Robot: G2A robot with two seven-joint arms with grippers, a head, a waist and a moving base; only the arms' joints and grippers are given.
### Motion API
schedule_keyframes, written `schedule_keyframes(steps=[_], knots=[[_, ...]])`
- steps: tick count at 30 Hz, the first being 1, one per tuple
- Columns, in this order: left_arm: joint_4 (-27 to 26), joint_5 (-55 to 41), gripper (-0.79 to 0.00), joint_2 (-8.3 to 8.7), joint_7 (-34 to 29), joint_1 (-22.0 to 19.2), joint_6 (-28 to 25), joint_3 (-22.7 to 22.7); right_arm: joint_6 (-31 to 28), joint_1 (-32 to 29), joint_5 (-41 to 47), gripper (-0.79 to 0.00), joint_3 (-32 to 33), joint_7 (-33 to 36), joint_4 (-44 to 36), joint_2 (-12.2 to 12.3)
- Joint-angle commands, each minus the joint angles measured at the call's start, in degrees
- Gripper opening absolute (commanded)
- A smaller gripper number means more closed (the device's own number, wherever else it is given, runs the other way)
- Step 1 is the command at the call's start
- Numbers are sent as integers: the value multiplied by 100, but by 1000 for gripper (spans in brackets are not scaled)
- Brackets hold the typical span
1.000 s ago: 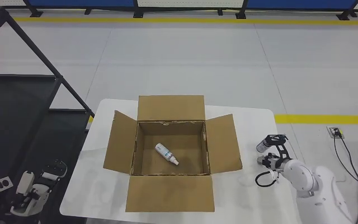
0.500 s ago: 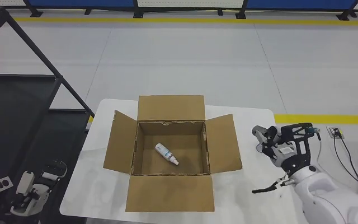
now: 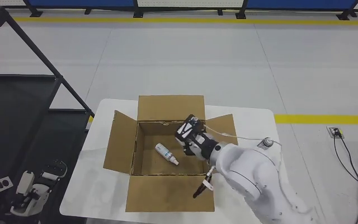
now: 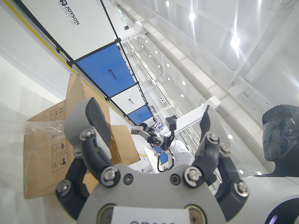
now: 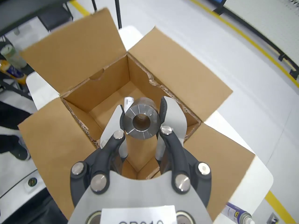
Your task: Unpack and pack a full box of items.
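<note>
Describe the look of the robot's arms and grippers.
The right arm has a smooth white rounded shell with a thin cable trailing off it. The left gripper and right gripper have grey metal bases with silver screws, black linkages, grey curved fingers with ribbed black pads and a white label.

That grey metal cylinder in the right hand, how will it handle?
Probably heavy for its size: the grey metal cylinder looks thick-walled. Its smooth round side may slip in the right hand, and roll if laid down.
</note>
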Motion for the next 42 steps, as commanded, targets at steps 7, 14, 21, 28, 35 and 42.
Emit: schedule_keyframes(steps=[7, 14, 21, 28, 35, 42], knots=[[0, 0, 0, 0, 0, 0, 0, 0, 661, 1639, 152, -785, -1838, -116, 2967, -748], [0, 0, 0, 0, 0, 0, 0, 0, 1056, 1992, 456, -785, -2373, -574, 4532, -1290], [0, 0, 0, 0, 0, 0, 0, 0, 860, 2212, 877, -773, -2393, -960, 5635, -1618], [0, 0, 0, 0, 0, 0, 0, 0, 716, 2323, 981, -443, -2412, -1128, 6194, -1841], [0, 0, 0, 0, 0, 0, 0, 0, 689, 2268, 926, -422, -2327, -1269, 6318, -1911], [0, 0, 0, 0, 0, 0, 0, 0, 823, 1996, 583, -434, -1976, -1224, 5498, -1695]])
